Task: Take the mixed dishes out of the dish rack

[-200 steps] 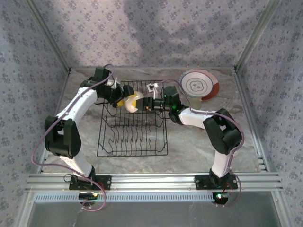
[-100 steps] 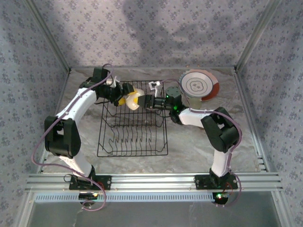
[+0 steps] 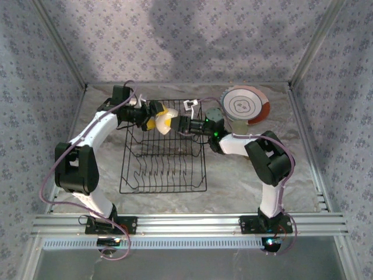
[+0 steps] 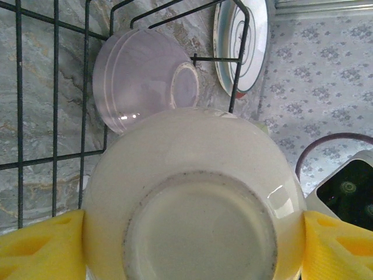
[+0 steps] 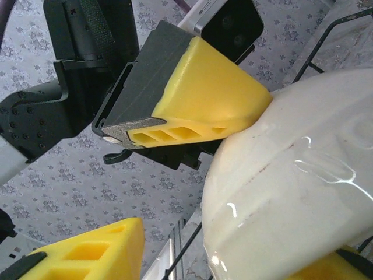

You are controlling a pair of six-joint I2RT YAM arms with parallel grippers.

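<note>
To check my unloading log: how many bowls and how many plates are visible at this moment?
Bowls: 2 (cream bowl, lavender bowl)
Plates: 2 (striped plate, orange-red-rimmed plate under it)
Total: 4

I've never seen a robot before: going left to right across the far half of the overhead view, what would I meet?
Left arm → cream bowl → stack of plates
</note>
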